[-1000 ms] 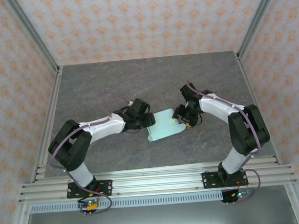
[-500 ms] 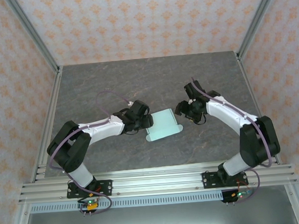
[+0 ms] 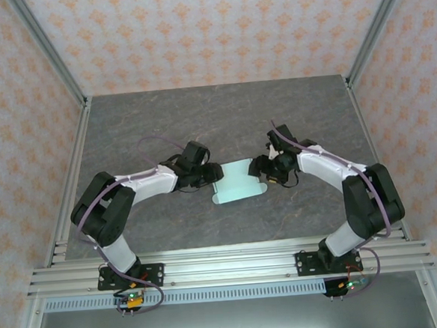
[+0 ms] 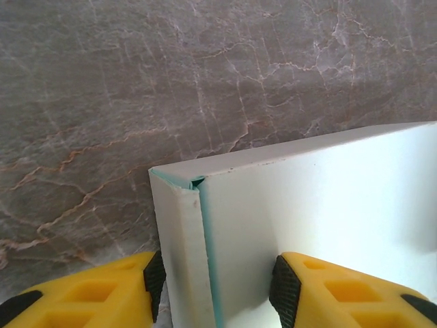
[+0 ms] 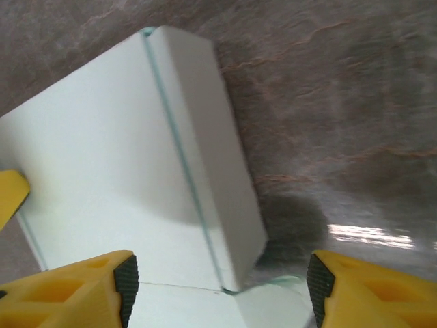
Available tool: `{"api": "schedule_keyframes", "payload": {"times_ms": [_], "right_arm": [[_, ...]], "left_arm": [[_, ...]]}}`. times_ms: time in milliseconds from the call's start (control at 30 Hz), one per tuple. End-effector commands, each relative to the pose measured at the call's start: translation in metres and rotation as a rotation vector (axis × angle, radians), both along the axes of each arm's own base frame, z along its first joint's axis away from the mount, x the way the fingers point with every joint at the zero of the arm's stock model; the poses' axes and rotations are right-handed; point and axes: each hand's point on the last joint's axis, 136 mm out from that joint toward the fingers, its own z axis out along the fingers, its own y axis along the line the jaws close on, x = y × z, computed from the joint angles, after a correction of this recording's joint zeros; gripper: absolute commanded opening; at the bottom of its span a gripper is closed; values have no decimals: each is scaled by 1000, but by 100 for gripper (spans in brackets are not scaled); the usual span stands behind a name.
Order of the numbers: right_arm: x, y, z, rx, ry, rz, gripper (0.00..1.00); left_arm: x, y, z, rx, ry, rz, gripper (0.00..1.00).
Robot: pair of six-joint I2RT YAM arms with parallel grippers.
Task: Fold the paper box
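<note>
The box is pale mint-blue with teal fold lines. The bench is grey-brown marble with pale and rust veins. The left gripper and right gripper have yellow fingers, black pads. The walls show orange motifs on cream.

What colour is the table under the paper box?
The stone-look table is grey-brown, marbled with pale veins; clearest in the left wrist view.
</note>
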Motion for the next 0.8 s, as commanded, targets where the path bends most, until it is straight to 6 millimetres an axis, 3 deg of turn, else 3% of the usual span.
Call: {"api": "schedule_keyframes", "payload": {"times_ms": [0,67,200,400,733,767], "right_arm": [[10,17,13,134,-37,40,71],[12,16,14,191,-23,29,73],[15,15,15,291,17,2,76],[18,1,-2,243,38,-25,79],[19,24,-8,404,97,14,78],[19,24,-8,403,99,16,78]], "left_arm": [[-11,0,-24,-67,90,-39,48],[-11,-4,-27,-101,92,-69,40],[-12,-8,-33,-204,115,-83,40],[-8,10,-45,-266,145,-63,37],[-10,28,-58,-294,167,-79,34],[-12,32,-69,-283,195,-70,34]]}}
